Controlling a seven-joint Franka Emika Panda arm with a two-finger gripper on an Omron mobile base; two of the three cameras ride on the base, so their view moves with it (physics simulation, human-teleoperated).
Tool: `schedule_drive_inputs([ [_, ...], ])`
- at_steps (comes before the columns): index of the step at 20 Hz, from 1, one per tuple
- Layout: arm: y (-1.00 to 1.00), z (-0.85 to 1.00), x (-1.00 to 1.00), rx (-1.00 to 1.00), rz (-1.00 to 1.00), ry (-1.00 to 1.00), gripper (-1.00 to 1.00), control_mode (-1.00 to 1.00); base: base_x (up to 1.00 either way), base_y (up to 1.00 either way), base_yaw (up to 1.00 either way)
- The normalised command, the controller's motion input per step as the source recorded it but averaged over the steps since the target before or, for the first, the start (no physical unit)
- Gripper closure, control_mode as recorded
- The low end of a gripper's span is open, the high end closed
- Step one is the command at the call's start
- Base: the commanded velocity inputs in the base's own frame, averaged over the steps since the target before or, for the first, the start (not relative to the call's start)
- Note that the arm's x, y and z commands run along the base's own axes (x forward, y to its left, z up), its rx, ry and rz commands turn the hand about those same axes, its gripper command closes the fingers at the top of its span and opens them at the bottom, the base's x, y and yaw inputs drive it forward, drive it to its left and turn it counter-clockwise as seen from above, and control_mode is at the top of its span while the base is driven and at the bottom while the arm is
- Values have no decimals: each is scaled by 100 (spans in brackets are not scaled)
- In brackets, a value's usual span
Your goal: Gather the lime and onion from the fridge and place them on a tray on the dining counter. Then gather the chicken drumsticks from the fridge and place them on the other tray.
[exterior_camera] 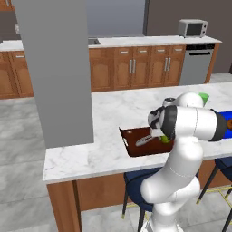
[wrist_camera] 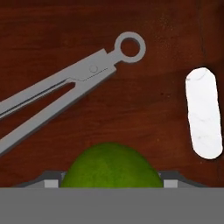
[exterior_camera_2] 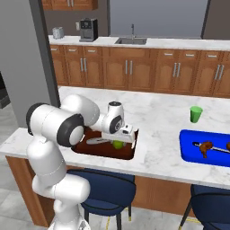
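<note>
I have the gripper (exterior_camera_2: 120, 140) low over the dark brown tray (exterior_camera: 131, 146), which sits on the marble worktop (exterior_camera: 108, 118) near its front edge. In the hand view the lime (wrist_camera: 110, 166) sits between the two finger tips, one tip just showing at each side of it; the jaws stand wide, and I cannot tell from these pictures whether they press on the fruit or merely flank it. From the right base view the lime (exterior_camera_2: 117, 144) is a small green ball under the hand, resting on or just above the tray floor; from the left base view a sliver of it (exterior_camera: 165, 139) shows beside the forearm. The grey tongs (wrist_camera: 65, 89) lie on the tray floor beyond the lime, apart from it, their ring end pointing up and to the right in the hand view. Further along the worktop to my right lies the blue tray (exterior_camera_2: 204, 155), with a chicken drumstick (exterior_camera_2: 205, 147) on it. A green cup (exterior_camera_2: 196, 114) stands on the marble behind the blue tray. Behind the worktop runs the wall counter (exterior_camera_2: 134, 42) with wooden cabinets, a sink, a coffee machine (exterior_camera_2: 88, 29) and a microwave (exterior_camera: 192, 27).
</note>
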Motion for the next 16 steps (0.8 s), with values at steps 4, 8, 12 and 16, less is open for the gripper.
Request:
schedule_drive_inputs([
  [4,0,-3,-2,0,0,0,-100,-100,0,0,0],
  [8,0,7,-25,0,0,0,-100,-100,0,0,0],
  [12,0,21,-16,0,0,-1,-100,-100,0,0,0],
  [16,1,45,-12,-4,0,-9,-100,-100,0,0,0],
])
